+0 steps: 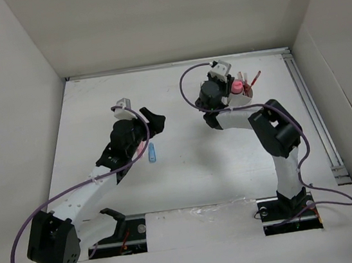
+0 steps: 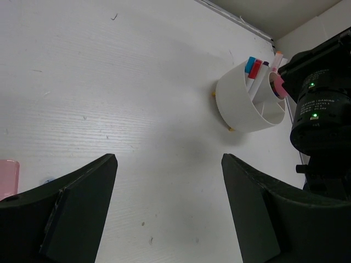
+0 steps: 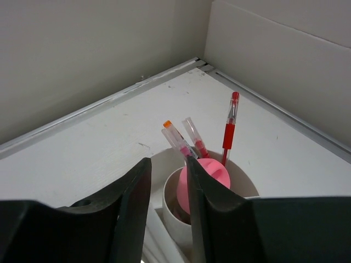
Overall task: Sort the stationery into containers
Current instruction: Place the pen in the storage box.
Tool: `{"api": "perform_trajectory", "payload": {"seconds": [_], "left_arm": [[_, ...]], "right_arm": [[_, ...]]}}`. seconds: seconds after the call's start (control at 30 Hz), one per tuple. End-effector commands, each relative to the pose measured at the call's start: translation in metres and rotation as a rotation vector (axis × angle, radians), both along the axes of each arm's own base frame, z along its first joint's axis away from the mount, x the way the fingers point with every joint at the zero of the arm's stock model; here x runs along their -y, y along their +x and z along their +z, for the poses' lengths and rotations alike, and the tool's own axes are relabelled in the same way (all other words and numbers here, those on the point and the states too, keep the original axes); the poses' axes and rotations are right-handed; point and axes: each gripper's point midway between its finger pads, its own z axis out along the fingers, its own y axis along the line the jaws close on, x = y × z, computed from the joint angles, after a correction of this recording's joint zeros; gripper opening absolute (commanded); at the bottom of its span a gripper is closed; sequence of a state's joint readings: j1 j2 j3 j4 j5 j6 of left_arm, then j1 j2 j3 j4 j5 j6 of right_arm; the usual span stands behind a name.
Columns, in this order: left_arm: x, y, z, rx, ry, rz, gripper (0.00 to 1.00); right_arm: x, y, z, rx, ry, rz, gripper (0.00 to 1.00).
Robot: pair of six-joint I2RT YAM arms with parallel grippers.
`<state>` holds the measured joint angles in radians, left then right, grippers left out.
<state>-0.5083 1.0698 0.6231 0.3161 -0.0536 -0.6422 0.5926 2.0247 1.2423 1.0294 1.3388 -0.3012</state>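
Observation:
The round white tub (image 2: 241, 107) stands at the back right and holds white markers with blue and red caps (image 2: 252, 67). In the right wrist view, red pens (image 3: 228, 133) and clear-capped pens (image 3: 180, 138) stand in the tub (image 3: 241, 178), and a pink piece (image 3: 214, 174) sits in its inner cup. My right gripper (image 3: 167, 162) hovers right over the tub, jaws slightly apart with nothing between them; the pink piece is just beside its right finger. My left gripper (image 1: 154, 122) is wide open and empty above the table (image 2: 169, 164). A blue piece (image 1: 152, 152) lies next to it.
Another pink piece (image 2: 7, 178) lies on the table at the left edge of the left wrist view. White walls enclose the table, with a metal rail (image 1: 312, 107) along the right side. The right arm (image 2: 321, 109) stands close in front of the tub.

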Motion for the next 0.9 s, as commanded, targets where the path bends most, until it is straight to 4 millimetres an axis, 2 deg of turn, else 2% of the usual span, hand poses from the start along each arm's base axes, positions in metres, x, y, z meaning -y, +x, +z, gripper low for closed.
{"api": "perform_trajectory", "payload": {"seconds": [0.0, 0.1, 0.23, 0.27, 0.3, 0.33, 0.37, 0.4, 0.43, 0.47, 0.5, 0.53, 0.6, 0.63, 0.7, 0.73, 0.77, 0.8, 0.87], "left_arm": [[-0.001, 0.007, 0.028, 0.069, -0.019, 0.012, 0.74], [-0.003, 0.007, 0.026, 0.062, -0.012, 0.024, 0.74], [-0.006, 0.010, 0.025, 0.057, -0.003, 0.045, 0.74], [-0.007, 0.011, 0.016, 0.034, 0.013, 0.053, 0.74], [-0.008, 0.013, 0.020, 0.036, 0.015, 0.062, 0.74], [-0.010, 0.014, 0.010, 0.009, 0.035, 0.075, 0.72], [-0.009, 0.015, 0.005, -0.008, 0.045, 0.075, 0.70], [-0.011, 0.018, 0.005, -0.016, 0.054, 0.088, 0.63], [-0.014, 0.018, -0.002, -0.037, 0.072, 0.099, 0.58], [-0.018, 0.016, -0.011, -0.075, 0.102, 0.115, 0.52], [-0.021, 0.017, -0.018, -0.101, 0.124, 0.129, 0.47], [-0.025, 0.015, -0.023, -0.117, 0.141, 0.143, 0.38], [-0.032, 0.004, -0.051, -0.186, 0.198, 0.152, 0.31], [-0.030, -0.001, -0.058, -0.203, 0.211, 0.141, 0.31], [-0.033, -0.012, -0.074, -0.254, 0.239, 0.152, 0.29], [-0.032, -0.017, -0.078, -0.268, 0.251, 0.142, 0.29], [-0.033, -0.019, -0.080, -0.284, 0.250, 0.147, 0.31], [-0.035, -0.026, -0.094, -0.329, 0.266, 0.140, 0.34], [-0.039, -0.034, -0.104, -0.368, 0.280, 0.146, 0.38]], "right_arm": [[-0.009, -0.001, -0.005, 0.031, 0.031, 0.012, 0.39], [-0.013, -0.004, 0.013, 0.055, 0.051, 0.022, 0.42], [-0.039, -0.008, 0.042, 0.099, 0.098, 0.139, 0.46], [-0.053, -0.009, 0.054, 0.118, 0.130, 0.184, 0.47], [-0.063, -0.013, 0.055, 0.095, 0.188, 0.233, 0.48], [-0.076, -0.015, 0.057, 0.077, 0.232, 0.294, 0.48], [-0.109, -0.013, 0.056, 0.029, 0.298, 0.478, 0.48], [-0.119, -0.025, 0.060, -0.037, 0.356, 0.575, 0.44], [-0.138, -0.032, 0.061, -0.031, 0.496, 0.669, 0.35], [-0.168, -0.046, 0.060, -0.083, 0.590, 0.840, 0.20], [-0.170, -0.056, 0.046, -0.121, 0.647, 0.883, 0.05], [-0.175, -0.069, 0.057, -0.106, 0.727, 0.931, 0.00], [-0.179, -0.084, 0.048, -0.143, 0.781, 0.977, 0.00], [-0.178, -0.097, 0.039, -0.169, 0.797, 0.991, 0.00], [-0.179, -0.110, 0.031, -0.190, 0.822, 1.002, 0.00], [-0.175, -0.115, 0.019, -0.211, 0.828, 0.989, 0.00], [-0.177, -0.123, 0.014, -0.242, 0.827, 1.002, 0.02], [-0.175, -0.126, 0.017, -0.239, 0.828, 1.003, 0.06], [-0.164, -0.128, 0.008, -0.261, 0.818, 0.943, 0.16]]}}
